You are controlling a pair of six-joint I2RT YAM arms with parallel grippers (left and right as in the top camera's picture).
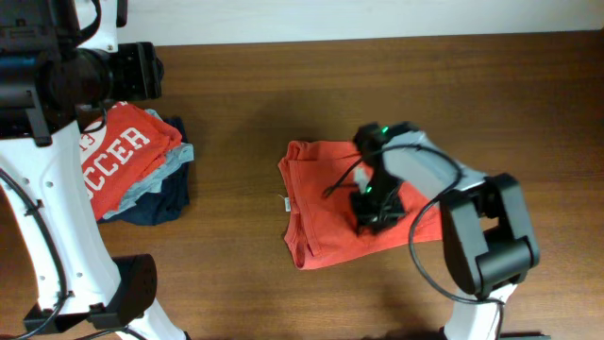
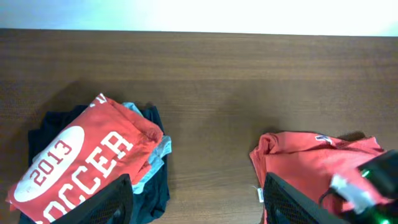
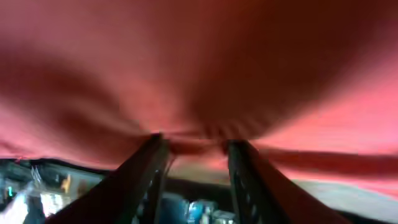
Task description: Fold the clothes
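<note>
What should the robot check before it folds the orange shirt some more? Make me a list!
1. Right jaws holding the orange shirt: not ok, they are part open over the cloth in the right wrist view.
2. Left jaws free to help: ok, open and empty.
3. Shirt apart from the clothes pile: ok, bare table lies between them.
4. Shirt lying smooth: not ok, its edge nearest the pile is rumpled.
5. Shirt fully on the table: ok, no part hangs off.
6. Where the chest print is: cannot tell, it is hidden.
</note>
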